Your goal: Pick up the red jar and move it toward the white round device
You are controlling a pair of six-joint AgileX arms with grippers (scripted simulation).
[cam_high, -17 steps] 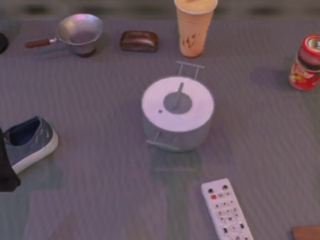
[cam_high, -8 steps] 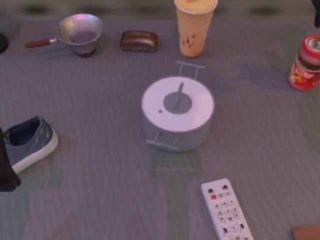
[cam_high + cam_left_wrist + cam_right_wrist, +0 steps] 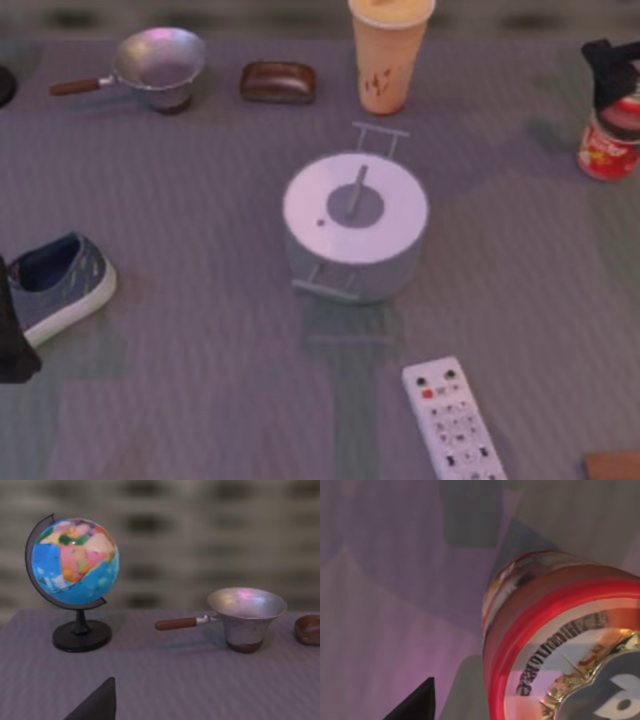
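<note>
Since a second ago, my right gripper (image 3: pixel 612 62) has come into the top view at the far right and is now hanging over the lid of the red jar (image 3: pixel 608 145), while nothing else on the table has moved. Going from left to right in the top view, my left arm (image 3: pixel 12 335) is sitting parked at the left edge, just beside a blue shoe (image 3: pixel 58 282). Behind it, a little metal pot (image 3: pixel 158 66) with a brown handle is standing near the back of the table (image 3: pixel 180 380). Next to the pot, a brown thing (image 3: pixel 278 81) is lying flat. The white round device (image 3: pixel 356 225) is sitting in the middle, with an orange cup (image 3: pixel 389 52) standing behind it. A white remote (image 3: pixel 453 420) is lying near the front. The jar is standing upright at the far right, well apart from the device. I cannot tell if the fingers of either gripper are apart or together. The right wrist view is showing the jar's lid very close, maybe right under the gripper. The left wrist view is showing a globe (image 3: pixel 72 562).
</note>
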